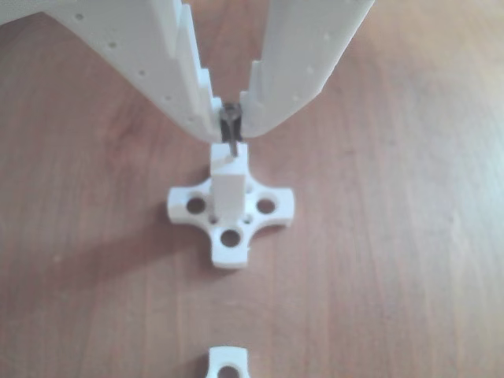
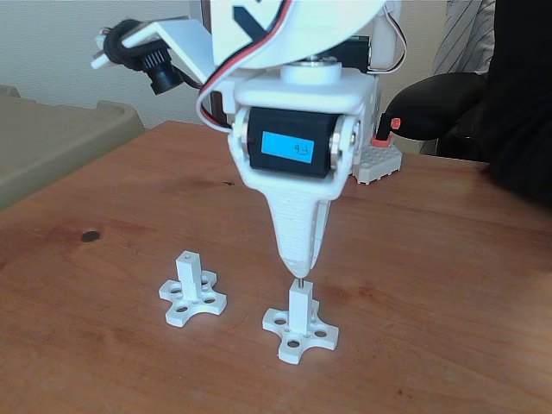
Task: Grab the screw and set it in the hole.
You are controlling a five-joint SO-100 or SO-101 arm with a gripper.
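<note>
My white gripper (image 1: 228,118) points straight down and is shut on the screw (image 1: 231,134), a thin silver-grey pin hanging from its tips. The screw's lower end touches the top face of a white post (image 1: 230,189) that rises from a cross-shaped base (image 1: 230,214) with round holes in its arms. The hole in the post's end face is hidden by the screw tip. In the fixed view the gripper (image 2: 298,269) stands directly above this post (image 2: 298,306), with the screw (image 2: 298,280) as a short line between them.
A second white post on a cross base (image 2: 191,293) stands to the left in the fixed view; its edge (image 1: 228,362) shows at the bottom of the other view. A dark knot (image 2: 90,235) marks the wooden table. A white and red part (image 2: 379,155) lies behind the arm.
</note>
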